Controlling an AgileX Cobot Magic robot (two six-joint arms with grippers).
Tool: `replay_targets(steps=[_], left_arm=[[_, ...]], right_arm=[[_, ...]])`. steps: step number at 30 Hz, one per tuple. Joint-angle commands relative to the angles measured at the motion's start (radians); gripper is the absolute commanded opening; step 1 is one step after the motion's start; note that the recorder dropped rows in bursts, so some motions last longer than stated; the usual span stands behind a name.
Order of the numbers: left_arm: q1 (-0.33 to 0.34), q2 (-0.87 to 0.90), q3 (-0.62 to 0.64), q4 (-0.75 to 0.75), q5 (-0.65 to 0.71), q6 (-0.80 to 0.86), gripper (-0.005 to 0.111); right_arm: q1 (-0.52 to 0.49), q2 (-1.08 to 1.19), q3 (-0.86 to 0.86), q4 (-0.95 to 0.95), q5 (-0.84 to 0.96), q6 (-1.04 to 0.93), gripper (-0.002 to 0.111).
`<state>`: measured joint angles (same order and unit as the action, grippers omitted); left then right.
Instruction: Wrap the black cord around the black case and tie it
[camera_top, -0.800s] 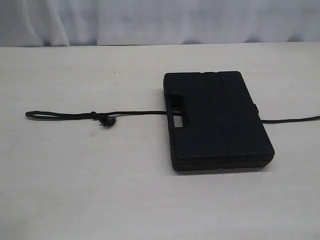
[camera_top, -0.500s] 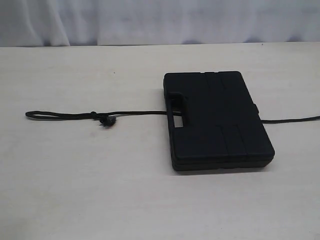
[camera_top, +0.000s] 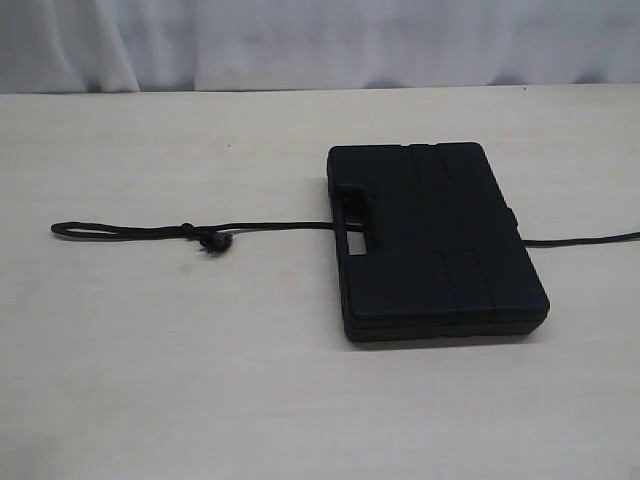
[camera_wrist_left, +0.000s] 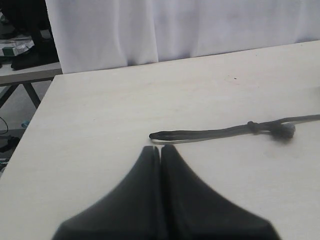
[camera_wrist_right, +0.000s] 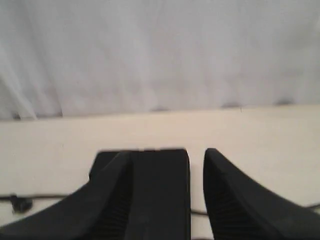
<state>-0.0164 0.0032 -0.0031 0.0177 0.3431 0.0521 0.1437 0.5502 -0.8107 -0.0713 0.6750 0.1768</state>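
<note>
The black case (camera_top: 435, 240) lies flat, and the black cord (camera_top: 140, 232) sticks out on both sides of it. Our left gripper (camera_wrist_left: 159, 149) is shut, near the loop end left of the case. Our right gripper (camera_wrist_right: 167, 154) is open and empty. We should lower the right one to the case's handle side, then close it there.

Middle of the black cord (camera_top: 270, 227) under the black case (camera_top: 430, 240), right end off-frame

We seem to be in a lab or test room: a bare pale surface (camera_top: 140, 380) has a white curtain (camera_top: 300, 40) hung straight behind it. Past the surface's corner, in the left wrist view, a second bench (camera_wrist_left: 30, 75) on slanted metal legs carries dark clutter (camera_wrist_left: 27, 50).
</note>
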Motion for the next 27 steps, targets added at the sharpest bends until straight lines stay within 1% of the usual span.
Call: replay_targets(steps=[1,3,5,7,9,14,16,18,20,24,27], left_arm=[[-0.008,-0.003,0.003,-0.006,-0.013,0.000,0.000],[-0.008,-0.003,0.003,-0.006,-0.013,0.000,0.000],[-0.008,-0.003,0.003,-0.006,-0.013,0.000,0.000],[-0.008,-0.003,0.003,-0.006,-0.013,0.000,0.000],[-0.008,-0.003,0.003,-0.006,-0.013,0.000,0.000],[-0.008,-0.003,0.003,-0.006,-0.013,0.000,0.000],[-0.008,-0.003,0.003,-0.006,-0.013,0.000,0.000],[-0.008,-0.003,0.003,-0.006,-0.013,0.000,0.000],[-0.008,-0.003,0.003,-0.006,-0.013,0.000,0.000],[-0.008,-0.003,0.003,-0.006,-0.013,0.000,0.000],[-0.008,-0.003,0.003,-0.006,-0.013,0.000,0.000]], right_arm=[[-0.006,0.202,-0.161,0.109,0.216,-0.147,0.042],[0.007,0.298,-0.226,0.228,0.211,-0.264,0.041],[0.035,0.398,-0.285,0.317,0.216,-0.339,0.041],[0.092,0.502,-0.344,0.328,0.218,-0.351,0.041],[0.171,0.616,-0.395,0.249,0.223,-0.297,0.041],[0.390,0.879,-0.479,-0.148,0.223,-0.012,0.042],[0.462,0.993,-0.514,-0.256,0.240,0.086,0.046],[0.484,1.098,-0.555,-0.257,0.245,0.116,0.054],[0.484,1.201,-0.621,-0.185,0.276,0.116,0.059],[0.484,1.391,-0.766,-0.127,0.363,0.119,0.055],[0.484,1.478,-0.834,-0.078,0.368,0.124,0.050]])
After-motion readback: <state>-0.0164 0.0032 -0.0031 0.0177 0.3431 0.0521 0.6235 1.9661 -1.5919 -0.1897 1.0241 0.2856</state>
